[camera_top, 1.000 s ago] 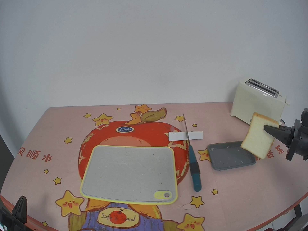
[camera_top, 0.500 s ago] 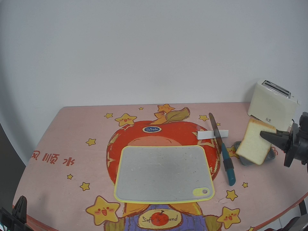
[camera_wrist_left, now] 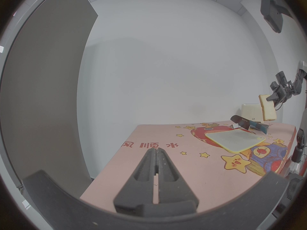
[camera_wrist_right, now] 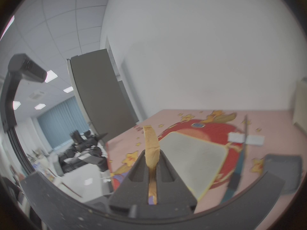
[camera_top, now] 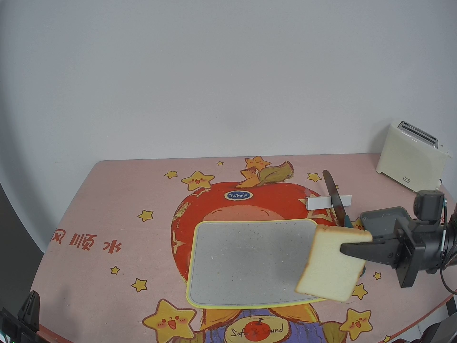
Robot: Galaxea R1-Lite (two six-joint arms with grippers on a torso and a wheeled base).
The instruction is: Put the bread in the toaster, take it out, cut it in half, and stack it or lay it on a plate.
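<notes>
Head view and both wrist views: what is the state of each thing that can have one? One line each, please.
slice of white bread: whole, uncut, held in the air over the cutting board's edge
right gripper: shut on the slice
left gripper: shut, holding nothing
cream toaster: upright, no bread in its slots
teal-handled knife: lying flat
grey cutting board with yellow rim: lying flat
dark grey plate: lying flat beside the knife

a pink table (camera_top: 109,206) with a cartoon apple print spans the lower half of the frame. a small white strip (camera_top: 316,203) lies right of centre. a plain white wall (camera_top: 214,63) rises above.
</notes>
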